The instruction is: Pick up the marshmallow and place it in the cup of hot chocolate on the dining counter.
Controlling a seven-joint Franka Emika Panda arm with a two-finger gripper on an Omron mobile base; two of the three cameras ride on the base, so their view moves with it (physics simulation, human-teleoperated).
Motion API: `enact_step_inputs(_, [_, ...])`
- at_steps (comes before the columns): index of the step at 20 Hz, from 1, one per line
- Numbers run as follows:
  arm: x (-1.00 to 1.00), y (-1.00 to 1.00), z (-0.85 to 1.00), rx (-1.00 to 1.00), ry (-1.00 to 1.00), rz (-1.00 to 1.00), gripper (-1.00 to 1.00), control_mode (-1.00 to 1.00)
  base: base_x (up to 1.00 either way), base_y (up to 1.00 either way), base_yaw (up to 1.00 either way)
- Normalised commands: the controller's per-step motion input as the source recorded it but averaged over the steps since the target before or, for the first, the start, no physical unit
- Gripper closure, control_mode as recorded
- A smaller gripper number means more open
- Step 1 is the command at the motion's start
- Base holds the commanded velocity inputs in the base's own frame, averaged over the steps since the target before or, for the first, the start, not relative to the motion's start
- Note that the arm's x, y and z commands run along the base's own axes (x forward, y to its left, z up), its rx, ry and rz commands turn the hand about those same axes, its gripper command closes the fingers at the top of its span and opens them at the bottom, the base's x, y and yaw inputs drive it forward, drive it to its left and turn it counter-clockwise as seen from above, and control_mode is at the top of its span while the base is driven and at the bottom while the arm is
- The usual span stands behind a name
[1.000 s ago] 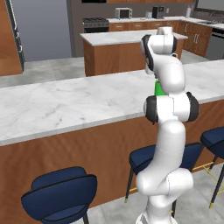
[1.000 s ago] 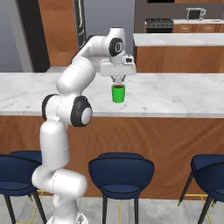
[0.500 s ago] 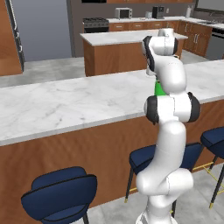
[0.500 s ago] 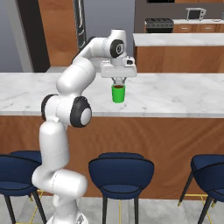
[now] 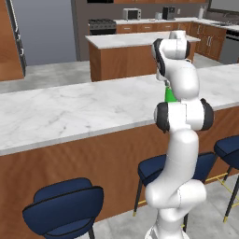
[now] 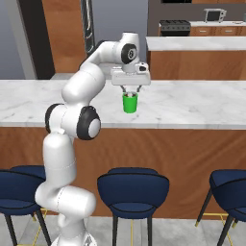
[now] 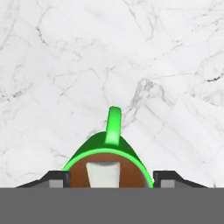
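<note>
On the long marble worktop (image 6: 192, 108) stands the green cup (image 6: 129, 102), nearer the front edge than the back, w/ bare marble all round it and nothing else nearby; front edge and back edge both well apart from it. Hand (image 6: 130, 90) hangs straight over the cup, pointing down, fingertips just above the rim. From the hand's own camera the two dark fingertips (image 7: 57, 180) sit either side of the cup (image 7: 109, 151), spread wider than the rim, so the hand is apart and grips nothing. White marshmallow (image 7: 103, 174) lies inside the cup on the brown drink, between the fingertips, not touching them as far as can be seen. Cup handle points away from the camera, toward the top of that view. In the left base view only a sliver of the cup (image 5: 170, 95) peeks past the arm. Navy stools (image 6: 133, 185) line the near side below the worktop edge; wood panel under it. Behind the worktop, open floor, then a kitchen island (image 5: 135, 53).
</note>
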Motion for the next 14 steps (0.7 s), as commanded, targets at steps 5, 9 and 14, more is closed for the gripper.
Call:
enact_step_inputs(5, [0.0, 0.01, 0.0, 0.0, -0.04, 0.0, -1.0, -1.0, 0.0, 0.0, 0.0])
enact_step_inputs(9, [-0.11, 0.0, 0.31, 0.02, -0.11, 0.0, -1.0, -1.0, 0.0, 0.0, 0.0])
enact_step_inputs(14, [-0.33, 0.0, 0.56, 0.01, -0.17, -0.03, -1.0, -1.0, 0.0, 0.0, 0.0])
